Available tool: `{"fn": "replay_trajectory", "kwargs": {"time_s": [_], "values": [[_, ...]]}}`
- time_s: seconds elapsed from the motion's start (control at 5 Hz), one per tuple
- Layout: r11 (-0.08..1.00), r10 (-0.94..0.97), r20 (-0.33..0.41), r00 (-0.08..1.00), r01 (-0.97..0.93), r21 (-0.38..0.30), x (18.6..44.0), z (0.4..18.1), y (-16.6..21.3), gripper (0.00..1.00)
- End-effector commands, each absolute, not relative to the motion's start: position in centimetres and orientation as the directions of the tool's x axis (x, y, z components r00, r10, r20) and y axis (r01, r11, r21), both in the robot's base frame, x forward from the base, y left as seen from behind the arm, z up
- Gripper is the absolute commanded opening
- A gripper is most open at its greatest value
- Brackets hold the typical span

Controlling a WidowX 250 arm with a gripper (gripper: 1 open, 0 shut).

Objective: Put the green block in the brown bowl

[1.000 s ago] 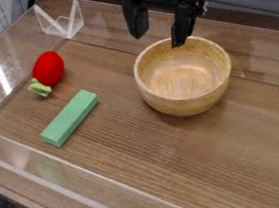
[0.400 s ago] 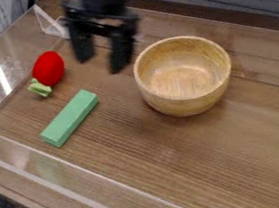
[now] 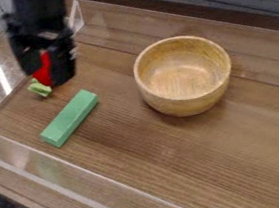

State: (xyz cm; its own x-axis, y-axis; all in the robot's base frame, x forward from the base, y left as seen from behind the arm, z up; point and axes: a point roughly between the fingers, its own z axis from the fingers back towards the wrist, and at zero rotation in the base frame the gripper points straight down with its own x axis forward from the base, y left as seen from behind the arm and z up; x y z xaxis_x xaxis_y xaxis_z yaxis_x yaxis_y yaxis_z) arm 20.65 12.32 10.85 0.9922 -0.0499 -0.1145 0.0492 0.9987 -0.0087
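The green block (image 3: 70, 117), a flat light-green bar, lies on the wooden tabletop left of centre. To its right stands the brown bowl (image 3: 183, 74), round, tan and empty. My black gripper (image 3: 45, 68) hangs above and behind the block's far end, pointing down, its fingers spread open with nothing held. It is blurred by motion. Between and behind its fingers shows the red strawberry toy (image 3: 42, 64).
The strawberry toy's green stem (image 3: 39, 89) pokes out below the gripper, just left of the block's far end. Clear plastic walls (image 3: 3, 160) fence the wooden table (image 3: 205, 155) along its edges. A grey wall runs along the back.
My gripper has swept left and toward the front, from above the bowl's far rim to over the strawberry toy near the block. It stayed open. Bowl and block have not moved.
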Motion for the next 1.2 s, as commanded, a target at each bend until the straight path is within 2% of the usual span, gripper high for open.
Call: {"fn": "replay_trajectory", "kwargs": {"time_s": [0.0,0.8,1.0], "values": [[0.996,-0.09,-0.066,0.994,0.092,0.023,19.8,10.0,13.2,1.0],[1.0,-0.009,-0.062,0.998,0.009,0.009,22.0,4.4,15.0,1.0],[1.0,0.011,-0.059,0.998,-0.011,0.008,22.6,4.7,14.7,1.0]]}}
